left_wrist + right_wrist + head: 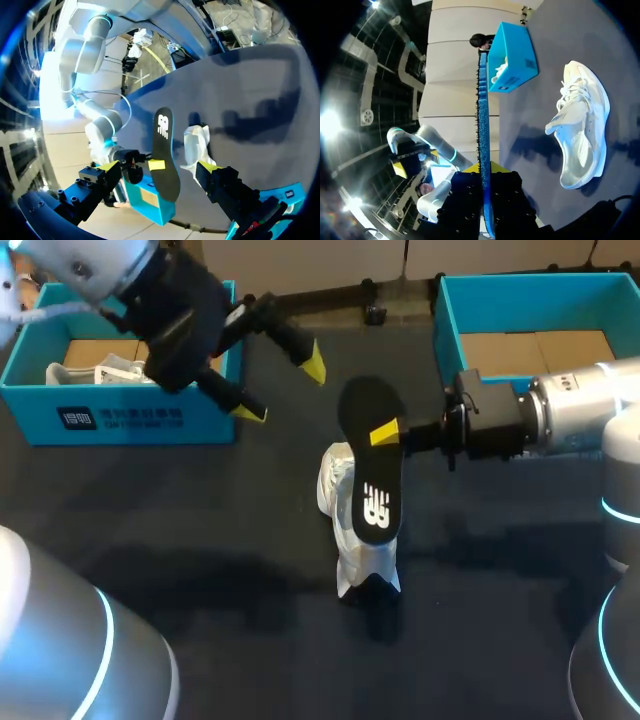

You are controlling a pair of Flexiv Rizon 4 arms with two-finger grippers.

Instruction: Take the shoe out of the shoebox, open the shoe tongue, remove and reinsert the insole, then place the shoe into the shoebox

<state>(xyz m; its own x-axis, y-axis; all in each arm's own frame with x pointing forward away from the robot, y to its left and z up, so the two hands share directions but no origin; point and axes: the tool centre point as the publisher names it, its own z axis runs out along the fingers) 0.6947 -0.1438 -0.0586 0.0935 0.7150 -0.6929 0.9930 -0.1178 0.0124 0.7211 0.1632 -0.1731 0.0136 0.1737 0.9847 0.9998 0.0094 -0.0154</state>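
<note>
Black flat insole [372, 470] clamped by right gripper [385, 433] | left gripper [280, 388] spread | white laced shoe [582, 125]

Insole [371, 465]: black, white logo, clamped between the fingers of the right gripper [387, 433], held clear of the table.
Shoe [337, 487]: white, laced, rested on the table beneath the insole.
Shoebox [450, 315]: blue, open, stood apart from the shoe.

Dim overhead light on dark bench [200, 540]: soft, diffuse shadows lie under shoe [335, 485] and both arms, with hard white flare from room lights off to one side of left gripper [159, 166] and right gripper [485, 172].
</note>
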